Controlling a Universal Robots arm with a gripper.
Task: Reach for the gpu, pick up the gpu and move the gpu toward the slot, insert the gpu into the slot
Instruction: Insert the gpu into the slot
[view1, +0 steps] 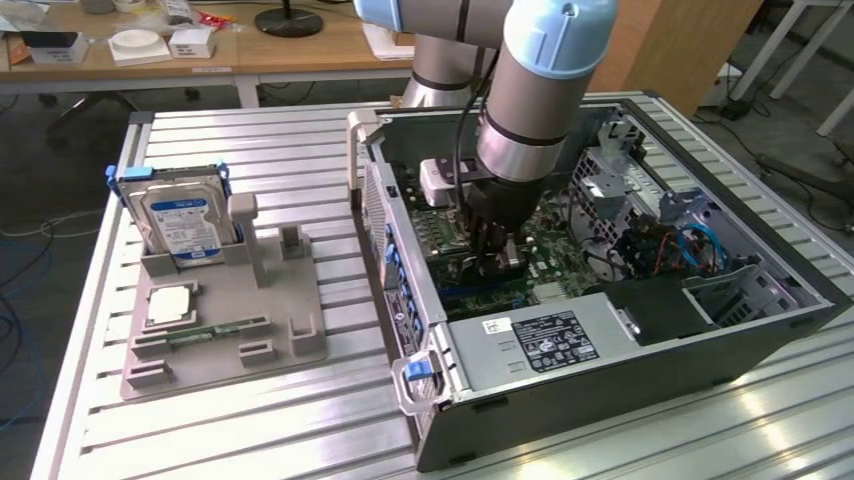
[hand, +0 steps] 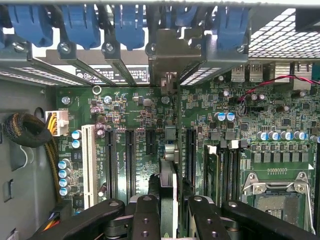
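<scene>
Item inspected: the gpu (hand: 169, 172). It stands on edge inside the computer case (view1: 627, 370), seen edge-on in the wrist view as a thin dark card. Its silver bracket (hand: 167, 55) is up against the rear expansion bay, below the blue retention clips (hand: 80, 22). The card lines up with the long black slots (hand: 130, 160) on the motherboard (hand: 125, 110). The card's own body hides whether its connector edge is already in a slot or just above one, so that cannot be told.

Grip: the gripper (hand: 170, 212) has its jaws pinching the gpu, one finger on each flat face, around the middle of its length.

Handling, as a judgement: the card looks light, rigid and thin. Its small surface parts and connector edge are fragile, so the bare board faces are the sound place to hold it. A grip away from the bracket could let that end tilt if the card meets resistance.

Surroundings, by clock face from the gripper in the exterior view:
- The arm enters from twelve o'clock.
- The power supply (view1: 547, 340) lies at about five o'clock.
- The hard drive (view1: 187, 220) stands upright at nine o'clock, well apart, in the grey fixture (view1: 227, 330) on the slatted table (view1: 240, 440).
</scene>
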